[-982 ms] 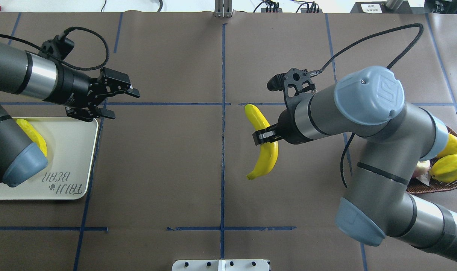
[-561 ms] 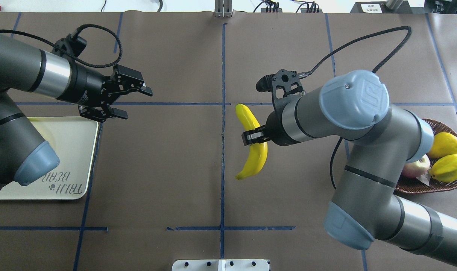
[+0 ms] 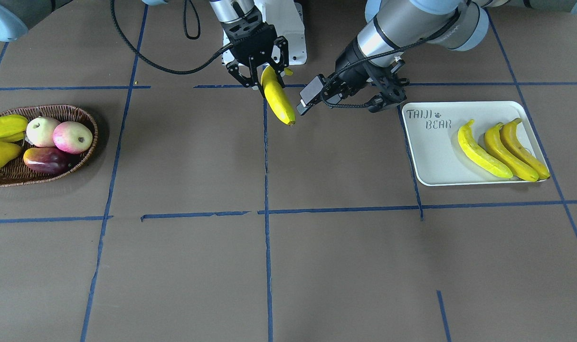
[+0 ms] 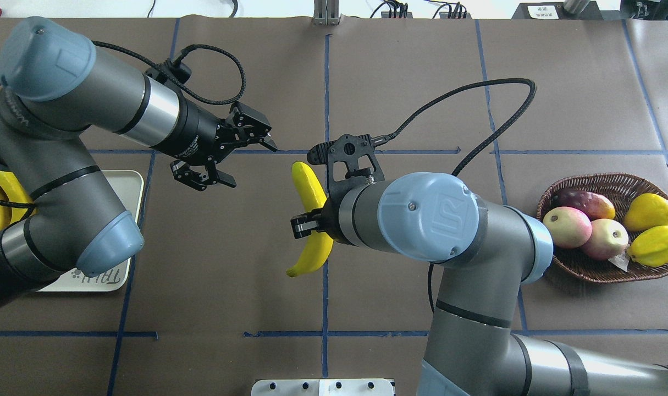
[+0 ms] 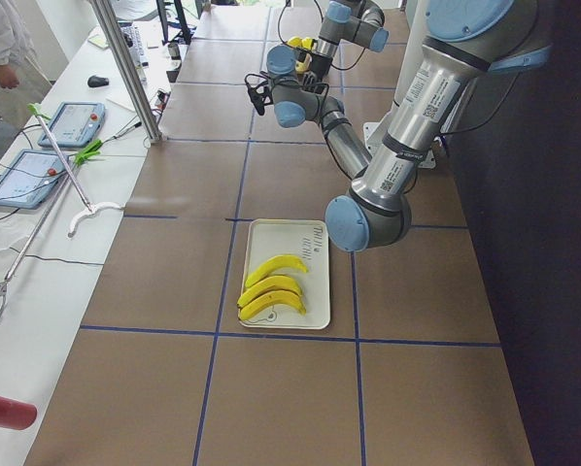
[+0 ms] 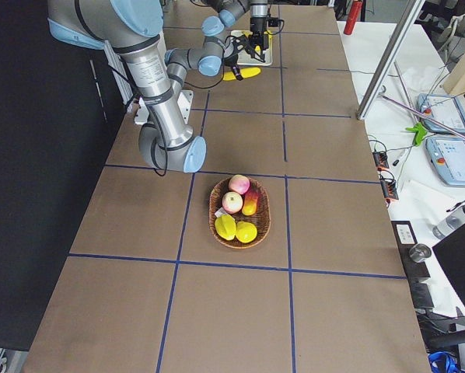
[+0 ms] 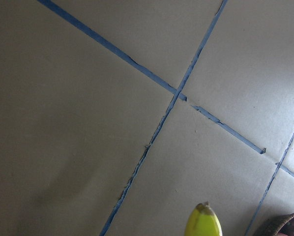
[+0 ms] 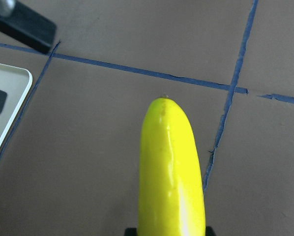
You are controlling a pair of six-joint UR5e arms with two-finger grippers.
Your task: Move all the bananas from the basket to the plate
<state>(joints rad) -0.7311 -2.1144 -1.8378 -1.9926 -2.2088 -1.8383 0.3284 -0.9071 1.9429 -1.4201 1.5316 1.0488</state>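
My right gripper point(image 4: 307, 223) is shut on the middle of a yellow banana point(image 4: 306, 184) and holds it over the table's centre line. This banana also shows in the front view point(image 3: 279, 99) and the right wrist view point(image 8: 171, 172). My left gripper point(image 4: 249, 164) is open and empty, a short way left of that banana and pointing at it. Three bananas point(image 3: 499, 149) lie side by side on the off-white plate point(image 3: 430, 156). The plate is mostly under my left arm in the overhead view point(image 4: 131, 190). The wicker basket point(image 4: 608, 275) at the right holds no banana that I can see.
The basket holds two pink apples point(image 4: 567, 226), a dark red mango point(image 4: 584, 202) and yellow-green ridged fruits point(image 4: 655, 246). Blue tape lines cross the brown table. A white base block point(image 4: 323, 386) sits at the near edge.
My right arm has carried the banana left to the centre line. My left arm has swung right from the plate toward it, its gripper still open.
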